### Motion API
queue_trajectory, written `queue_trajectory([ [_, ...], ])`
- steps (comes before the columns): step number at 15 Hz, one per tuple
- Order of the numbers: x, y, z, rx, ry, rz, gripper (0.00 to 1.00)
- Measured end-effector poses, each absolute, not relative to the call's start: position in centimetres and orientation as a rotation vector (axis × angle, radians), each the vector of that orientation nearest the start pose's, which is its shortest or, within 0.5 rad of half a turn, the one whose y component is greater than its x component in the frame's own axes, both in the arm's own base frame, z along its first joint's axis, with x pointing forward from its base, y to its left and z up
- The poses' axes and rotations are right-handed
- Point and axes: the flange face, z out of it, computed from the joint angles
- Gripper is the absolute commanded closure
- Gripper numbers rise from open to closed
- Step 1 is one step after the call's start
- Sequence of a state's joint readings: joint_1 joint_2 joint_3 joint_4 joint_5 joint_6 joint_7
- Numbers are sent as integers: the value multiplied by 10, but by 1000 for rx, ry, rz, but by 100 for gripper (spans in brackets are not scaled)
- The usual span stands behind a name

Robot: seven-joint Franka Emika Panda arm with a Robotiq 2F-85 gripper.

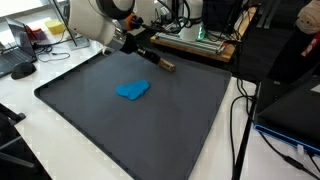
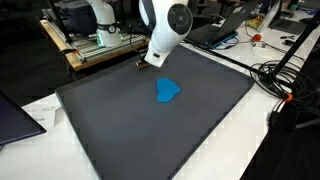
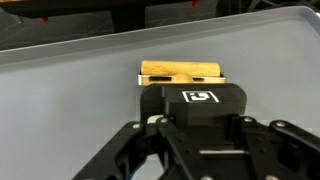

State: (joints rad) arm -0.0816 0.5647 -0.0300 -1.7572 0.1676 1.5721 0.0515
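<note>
A wide, flat dark grey tray (image 1: 190, 125) with a low raised rim takes up most of the white table (image 1: 20, 105). From where I stand it is by far the biggest thing here. Black cables (image 1: 240, 130) trail down beside it.

Over the tray's far edge leans the white robot arm (image 2: 165, 25), its rounded joints bent downward.

Near the middle of the tray lies a bright blue, soft-looking flat lump (image 2: 168, 91), well apart from the arm's end.

The black gripper (image 1: 148, 55) hangs low at the far edge of the tray. In the wrist view its housing covers the fingertips, but they are clamping the wooden block.

Smallest is the pale wooden block (image 3: 180, 72), a short oblong with dark marks on its face. It is held above the tray close to the far rim, right at the gripper's tip.
</note>
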Motion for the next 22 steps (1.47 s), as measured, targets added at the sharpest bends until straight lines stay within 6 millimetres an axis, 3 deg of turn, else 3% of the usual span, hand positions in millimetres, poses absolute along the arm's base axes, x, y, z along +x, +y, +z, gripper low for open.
queue_trajectory([
  [4,544,-49,262,-2824,372,827,77],
  [12,477,-45,347,-2918,471,363,77],
  [17,465,-38,387,-2940,573,-27,77],
  [22,466,-15,399,-2998,606,-411,77],
])
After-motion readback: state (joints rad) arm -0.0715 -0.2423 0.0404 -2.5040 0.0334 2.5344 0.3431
